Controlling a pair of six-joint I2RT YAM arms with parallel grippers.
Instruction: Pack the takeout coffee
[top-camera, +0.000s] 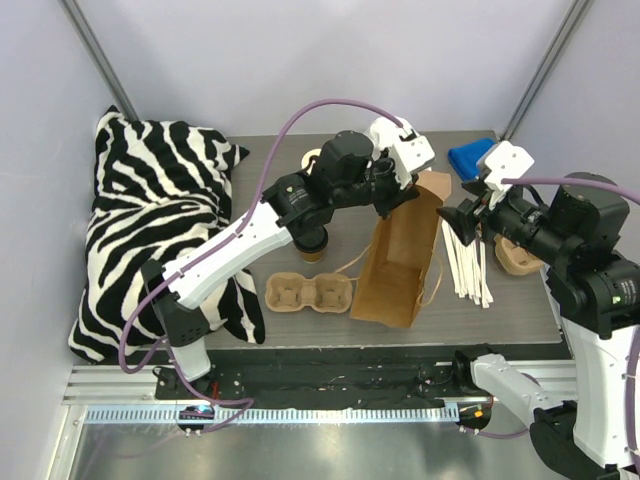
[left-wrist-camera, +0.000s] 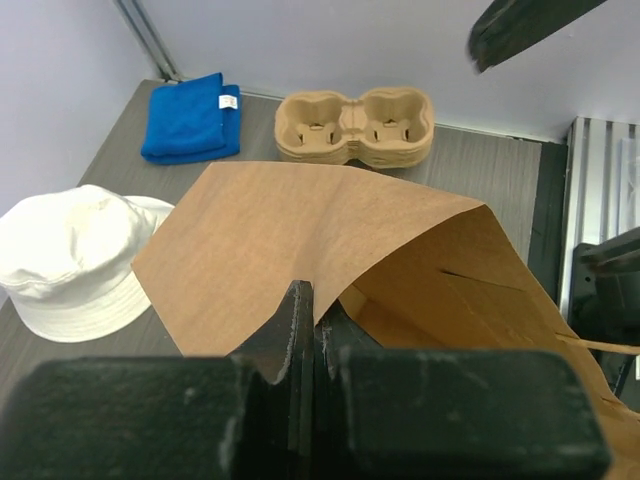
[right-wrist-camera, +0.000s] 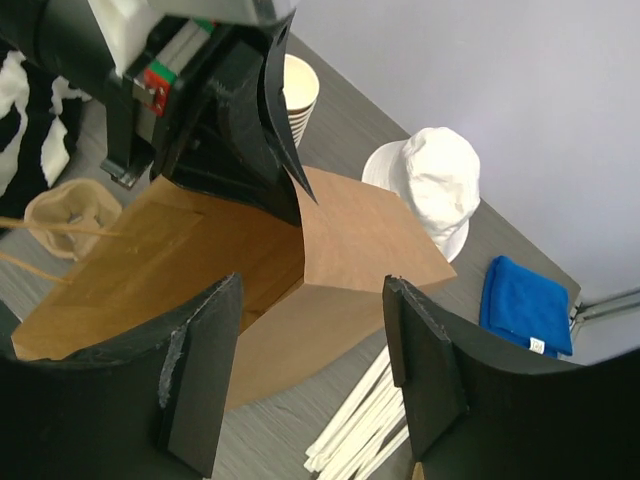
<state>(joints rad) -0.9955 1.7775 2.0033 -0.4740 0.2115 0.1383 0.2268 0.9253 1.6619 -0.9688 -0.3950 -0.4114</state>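
Carriers (top-camera: 308, 293) two, bag (top-camera: 400, 262) one

Plain pale lilac-grey walls (top-camera: 300, 60) are seen on three sides, with grey metal posts (top-camera: 92, 50) set at the back corners. A dark grey wood-grain tabletop (top-camera: 520, 310) is evenly lit, and a ribbed silver aluminium rail (top-camera: 300, 412) is fixed along its near edge.

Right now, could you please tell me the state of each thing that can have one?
paper bag: mouth open, rim pinched
left gripper: shut on the bag's rim
right gripper: open, holding nothing
cup carrier: both pockets empty
blue cloth: folded
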